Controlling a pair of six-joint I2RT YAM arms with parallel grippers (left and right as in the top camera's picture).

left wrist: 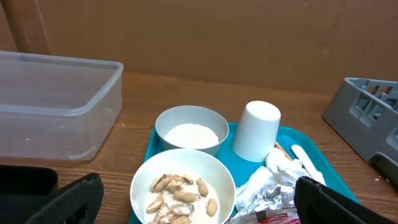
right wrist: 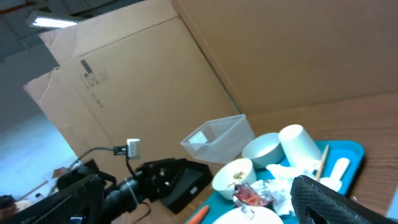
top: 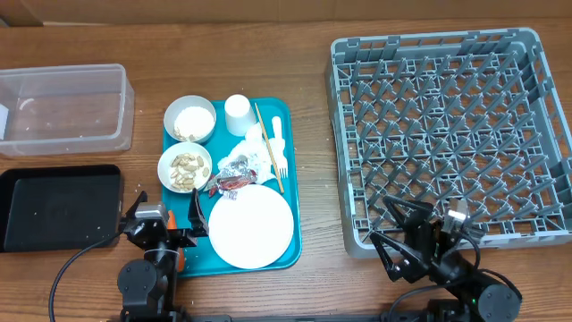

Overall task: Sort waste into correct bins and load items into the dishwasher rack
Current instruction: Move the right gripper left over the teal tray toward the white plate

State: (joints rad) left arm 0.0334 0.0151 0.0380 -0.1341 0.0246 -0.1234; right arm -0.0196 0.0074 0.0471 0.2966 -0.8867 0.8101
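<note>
Bottom left of the overhead frame: your left gripper (top: pixel 166 211) spread wide, empty | bottom right: right gripper (top: pixel 386 225) spread, empty, at the rack (top: pixel 447 125) corner | centre: plate (top: pixel 251 225), nut bowl (top: pixel 185 167), cup (top: pixel 237 114), foil wrapper (top: pixel 237 170) on teal tray (top: pixel 292 192) | left edge: clear tub (top: pixel 63 107), black tray (top: pixel 58 207).

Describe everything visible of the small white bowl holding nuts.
The small round white bowl looks smooth and glossy. It stands upright on the teal plastic tray, near its left edge, holding pale nuts. A second white bowl sits close behind it; crumpled silver foil lies to its right.
</note>
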